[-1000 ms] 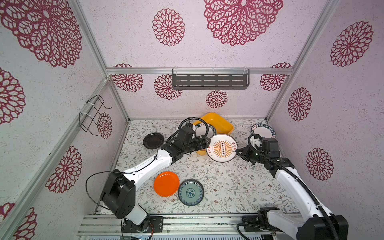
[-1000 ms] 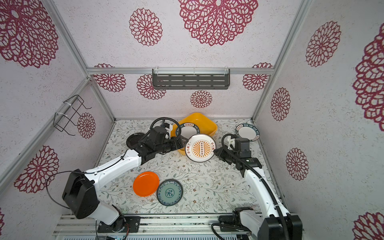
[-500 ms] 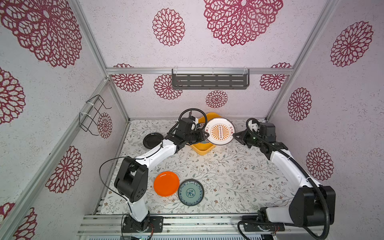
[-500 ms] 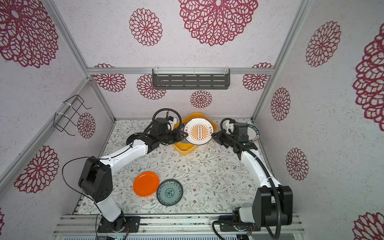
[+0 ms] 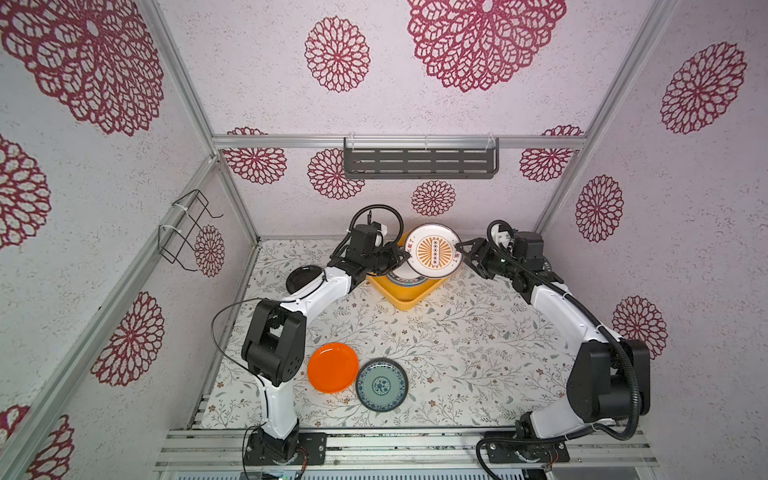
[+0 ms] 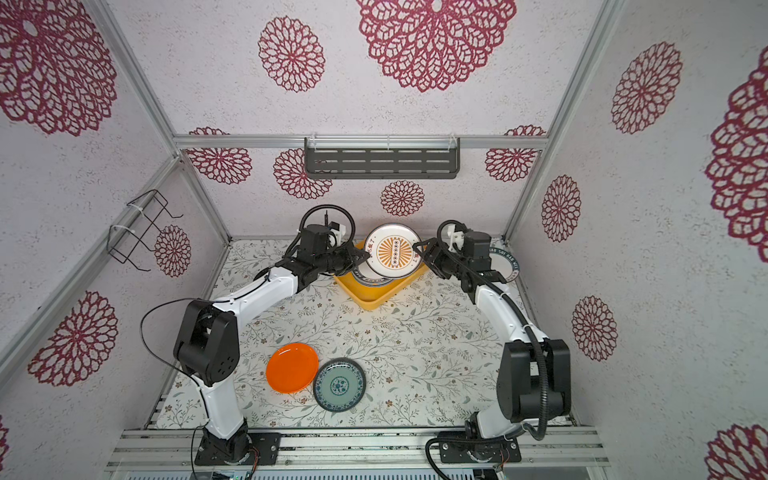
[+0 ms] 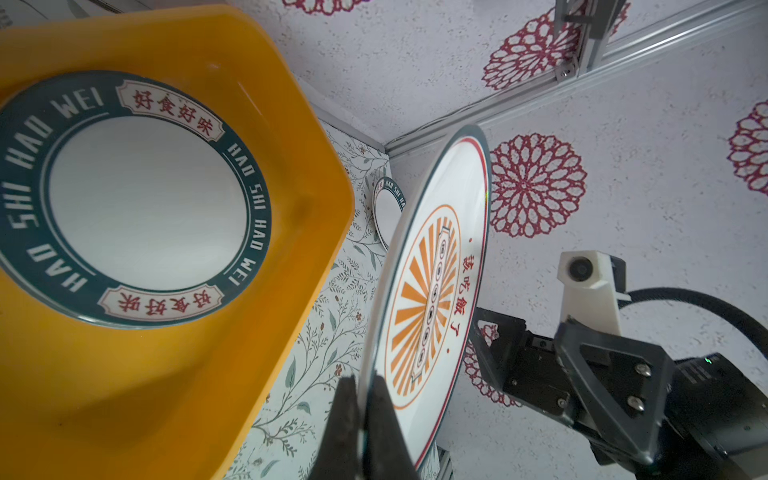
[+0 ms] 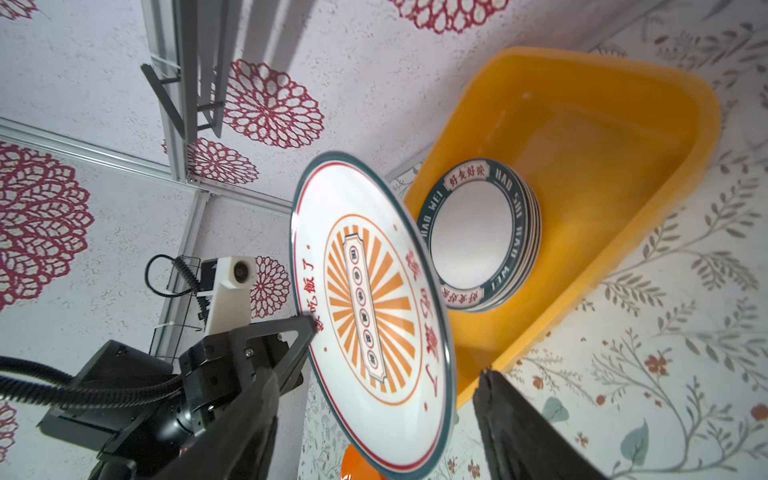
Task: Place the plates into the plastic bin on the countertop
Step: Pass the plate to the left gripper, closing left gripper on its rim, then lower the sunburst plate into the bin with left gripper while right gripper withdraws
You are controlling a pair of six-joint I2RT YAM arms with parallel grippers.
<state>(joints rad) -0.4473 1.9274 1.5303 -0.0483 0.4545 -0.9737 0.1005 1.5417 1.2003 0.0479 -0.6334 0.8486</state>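
Sunburst plate (image 5: 434,251): white, orange rays, red lettering, dark teal edge. Plastic bin (image 5: 405,301): yellow-orange. Lettered plate (image 7: 137,199): white centre, dark teal rim. Orange plate (image 5: 332,368): plain. Patterned plate (image 5: 382,384): teal. Black plate (image 5: 301,279): plain. Countertop (image 5: 457,340): white, grey-green twigs.

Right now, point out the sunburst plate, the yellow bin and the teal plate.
sunburst plate (image 5: 433,250), in a top view, on the orange rays at its middle.
bin (image 5: 405,302), in a top view, on its bare near corner.
teal plate (image 5: 382,385), in a top view, on its centre medallion.

White arm links (image 5: 320,291); black joint housings (image 5: 272,345); ribbed black cables (image 7: 685,297); white wrist-camera mounts (image 7: 588,291).
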